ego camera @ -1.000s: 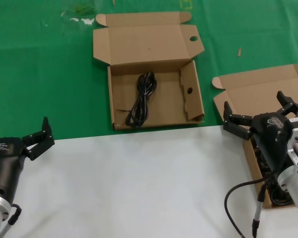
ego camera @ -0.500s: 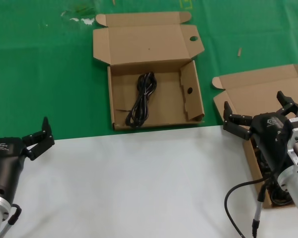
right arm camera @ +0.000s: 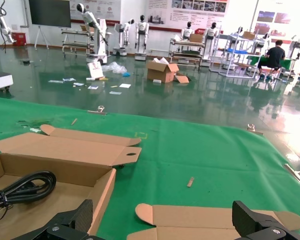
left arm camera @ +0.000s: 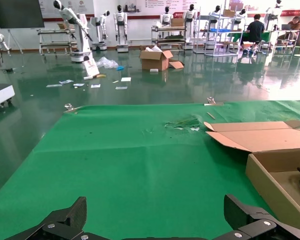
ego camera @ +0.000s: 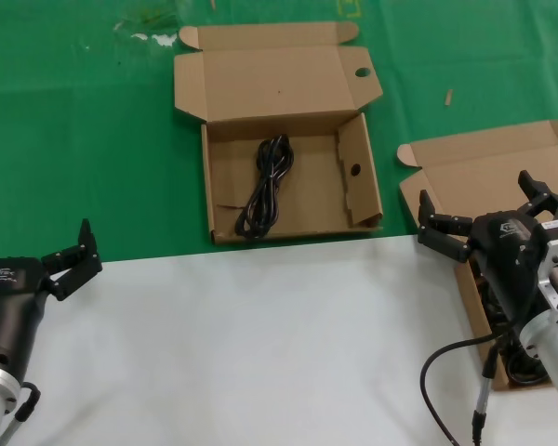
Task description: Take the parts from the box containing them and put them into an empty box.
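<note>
Cables (ego camera: 507,358) lie in the plain box (ego camera: 484,186) at lower right, mostly hidden under the wide-open, empty right gripper (ego camera: 488,218); one bundle (ego camera: 265,186) already lies in the holed box (ego camera: 288,177), upper centre. They look light and floppy, best pinched mid-bundle. The left gripper (ego camera: 70,255), also open and empty, waits lower left.

Source box (ego camera: 446,186): cut off by the head view's right edge; interior mostly hidden behind the right gripper (ego camera: 482,209) and its arm.
Parts inside it (ego camera: 519,367): only a dark sliver shows beside the arm, possibly cable; number impossible to tell.
Left gripper (ego camera: 73,249): arm cropped at the lower-left corner.
Holed box (left arm camera: 277,175): cropped in the left wrist view.
Cable (right arm camera: 20,187): cropped in the right wrist view.
</note>
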Robot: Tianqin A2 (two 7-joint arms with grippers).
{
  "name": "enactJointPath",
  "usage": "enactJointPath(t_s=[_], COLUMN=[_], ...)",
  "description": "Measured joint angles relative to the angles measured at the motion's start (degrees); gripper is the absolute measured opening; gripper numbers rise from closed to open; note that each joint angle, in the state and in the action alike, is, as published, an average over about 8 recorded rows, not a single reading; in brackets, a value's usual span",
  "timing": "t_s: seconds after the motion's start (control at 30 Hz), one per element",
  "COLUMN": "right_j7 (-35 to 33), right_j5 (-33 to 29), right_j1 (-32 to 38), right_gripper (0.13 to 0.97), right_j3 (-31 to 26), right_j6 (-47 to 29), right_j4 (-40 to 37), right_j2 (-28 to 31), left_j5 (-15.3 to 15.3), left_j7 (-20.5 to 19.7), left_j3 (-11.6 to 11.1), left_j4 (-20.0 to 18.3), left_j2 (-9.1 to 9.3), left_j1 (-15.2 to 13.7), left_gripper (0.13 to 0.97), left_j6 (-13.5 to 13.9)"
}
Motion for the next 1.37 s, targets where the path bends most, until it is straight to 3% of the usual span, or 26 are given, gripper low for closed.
enactJointPath(t_s=[1.37], right_j7=[0.0], right_j5=[0.0], right_j1=[0.0], right_gripper=[0.966], right_j3=[0.0], right_j6=[0.0], right_j4=[0.0], right_j2=[0.0], left_j5=[0.0], left_j7=[0.0], left_j3=[0.0], left_j4=[0.0], left_j2=[0.0], left_j1=[0.0], left_gripper=[0.966], left_j6=[0.0])
